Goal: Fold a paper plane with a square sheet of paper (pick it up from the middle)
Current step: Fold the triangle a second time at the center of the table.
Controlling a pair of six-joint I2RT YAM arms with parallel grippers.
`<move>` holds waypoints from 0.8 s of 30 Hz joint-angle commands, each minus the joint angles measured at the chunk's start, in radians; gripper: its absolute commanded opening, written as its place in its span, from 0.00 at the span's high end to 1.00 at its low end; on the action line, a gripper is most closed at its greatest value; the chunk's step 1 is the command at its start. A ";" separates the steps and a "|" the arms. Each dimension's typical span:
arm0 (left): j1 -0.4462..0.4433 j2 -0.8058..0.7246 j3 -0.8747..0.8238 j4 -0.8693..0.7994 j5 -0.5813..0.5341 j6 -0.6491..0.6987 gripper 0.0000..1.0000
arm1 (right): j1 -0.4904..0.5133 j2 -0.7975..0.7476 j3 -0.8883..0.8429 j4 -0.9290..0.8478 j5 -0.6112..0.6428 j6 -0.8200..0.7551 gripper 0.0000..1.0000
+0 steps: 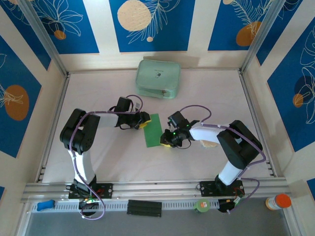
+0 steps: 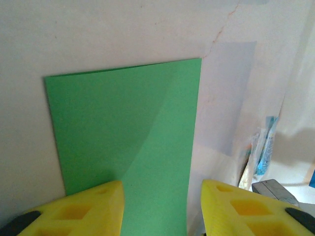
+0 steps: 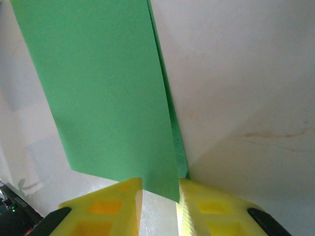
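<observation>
Straddles left edge of folded bright green paper sheet (image 1: 153, 130) with left gripper (image 1: 143, 125), jaws apart; brackets its near right corner with right gripper (image 1: 166, 143), jaws narrowly parted. Leaves open white bench (image 1: 211, 93) on all sides.

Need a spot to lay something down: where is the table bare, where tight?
Bare: far-left corner between left rail and pouch; far right, between pouch and right rail; near strip between left base and right base. Crowded: the centre, where left tool and right tool flank the green paper.
</observation>
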 commanded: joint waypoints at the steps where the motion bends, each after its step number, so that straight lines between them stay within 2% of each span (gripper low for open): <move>1: 0.000 0.114 -0.066 -0.101 -0.113 0.010 0.54 | 0.005 0.010 0.015 0.009 -0.026 -0.007 0.76; 20: 0.002 0.110 -0.065 -0.097 -0.106 0.012 0.54 | -0.040 0.000 -0.012 0.060 -0.050 0.088 0.82; 24: 0.001 0.107 -0.064 -0.093 -0.102 0.012 0.54 | -0.047 -0.004 -0.015 0.057 -0.065 0.106 0.88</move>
